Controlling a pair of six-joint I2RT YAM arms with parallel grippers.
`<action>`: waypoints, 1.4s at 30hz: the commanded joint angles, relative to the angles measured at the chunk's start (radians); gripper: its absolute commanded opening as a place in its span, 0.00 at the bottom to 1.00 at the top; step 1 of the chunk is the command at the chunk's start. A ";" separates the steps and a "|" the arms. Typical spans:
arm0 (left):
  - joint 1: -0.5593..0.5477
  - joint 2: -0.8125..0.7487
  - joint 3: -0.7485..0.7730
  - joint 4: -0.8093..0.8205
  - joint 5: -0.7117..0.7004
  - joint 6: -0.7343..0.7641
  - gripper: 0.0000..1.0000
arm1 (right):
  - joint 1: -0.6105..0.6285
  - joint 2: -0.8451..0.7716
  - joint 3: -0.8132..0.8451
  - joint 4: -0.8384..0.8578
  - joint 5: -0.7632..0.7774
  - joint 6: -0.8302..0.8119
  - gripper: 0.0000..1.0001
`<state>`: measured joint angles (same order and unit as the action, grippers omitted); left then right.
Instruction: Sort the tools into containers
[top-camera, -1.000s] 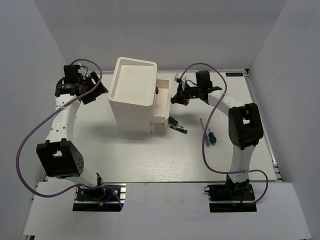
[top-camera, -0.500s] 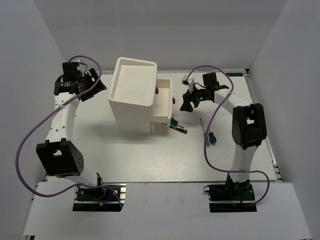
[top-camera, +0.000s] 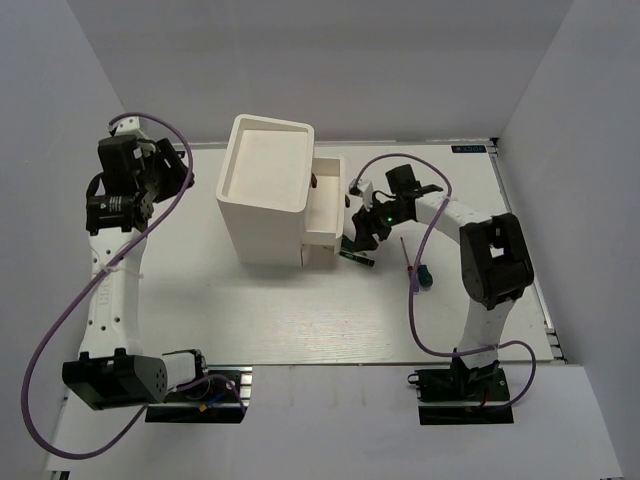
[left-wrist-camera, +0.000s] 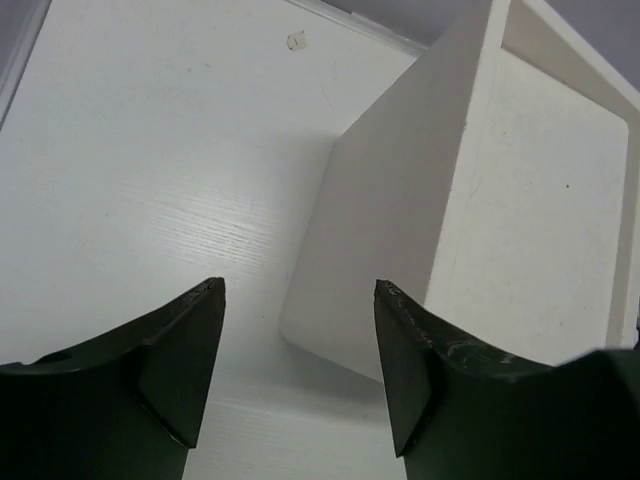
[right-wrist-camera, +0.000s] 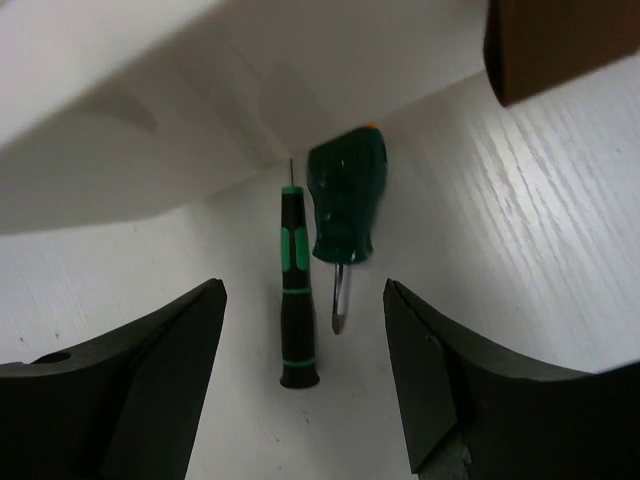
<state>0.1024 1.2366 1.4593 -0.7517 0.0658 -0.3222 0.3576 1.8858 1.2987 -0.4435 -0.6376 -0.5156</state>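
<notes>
The right tool (right-wrist-camera: 303, 288) hangs wide open and empty above two screwdrivers on the table (right-wrist-camera: 560, 250). In its wrist view a stubby green-handled screwdriver (right-wrist-camera: 345, 195) and a thin black-and-green screwdriver (right-wrist-camera: 293, 290) lie side by side at centre frame, framed between the fingers, their upper ends against the white cabinet (top-camera: 265, 190). The overhead view shows the pulled-out drawer (top-camera: 325, 200), another green-handled screwdriver (top-camera: 424, 273) right of centre, and the left tool (top-camera: 170, 175), upper left, spread wide and empty.
</notes>
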 joint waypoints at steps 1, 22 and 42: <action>0.003 -0.016 -0.059 -0.018 0.008 -0.003 0.71 | 0.023 0.025 0.016 0.077 0.012 0.112 0.71; 0.003 -0.063 -0.082 -0.037 0.008 -0.012 0.73 | 0.101 0.058 -0.167 0.486 0.200 0.198 0.65; 0.003 -0.054 -0.082 -0.006 0.040 -0.021 0.73 | -0.049 -0.224 -0.171 0.404 0.116 0.414 0.00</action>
<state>0.1024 1.2098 1.3659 -0.7837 0.0769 -0.3412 0.3271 1.7485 1.0325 -0.0212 -0.4908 -0.2104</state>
